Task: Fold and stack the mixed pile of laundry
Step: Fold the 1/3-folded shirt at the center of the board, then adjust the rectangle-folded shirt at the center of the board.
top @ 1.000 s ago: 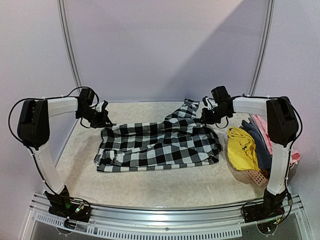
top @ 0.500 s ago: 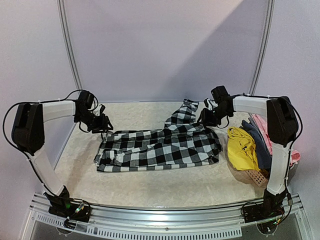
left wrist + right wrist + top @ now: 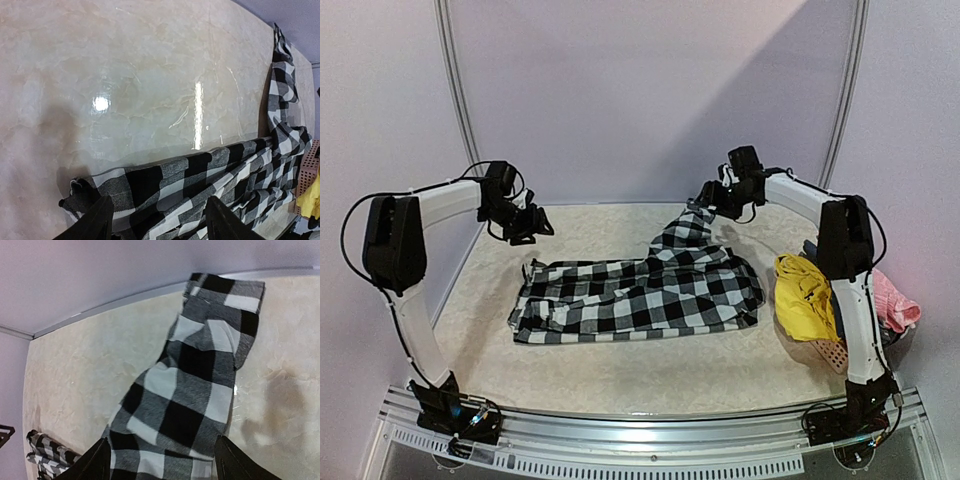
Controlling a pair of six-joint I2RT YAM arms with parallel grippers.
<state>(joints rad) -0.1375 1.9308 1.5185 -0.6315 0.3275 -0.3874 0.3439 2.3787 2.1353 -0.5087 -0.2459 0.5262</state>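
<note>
The black-and-white checked shirt (image 3: 640, 295) lies spread across the middle of the table, one sleeve (image 3: 685, 228) trailing toward the back wall. My left gripper (image 3: 535, 228) hovers open above the shirt's back left corner. In the left wrist view that edge of the shirt (image 3: 200, 175) lies flat below my left gripper (image 3: 162, 225), untouched. My right gripper (image 3: 705, 198) is open over the sleeve end. The sleeve (image 3: 200, 375) runs down between my right gripper's (image 3: 165, 465) spread fingers without contact. A yellow garment (image 3: 805, 295) and a pink one (image 3: 898, 305) sit heaped at the right.
The yellow and pink garments rest in a salmon perforated basket (image 3: 832, 352) at the table's right edge, beside the right arm's upright link. A flat wall with metal rails closes the back. Bare marbled tabletop (image 3: 620, 370) lies in front of the shirt.
Both grippers opened and let go of the shirt's back edge. The left one lifted slightly; the right one swung back and left over the sleeve. The shirt settled flat.
</note>
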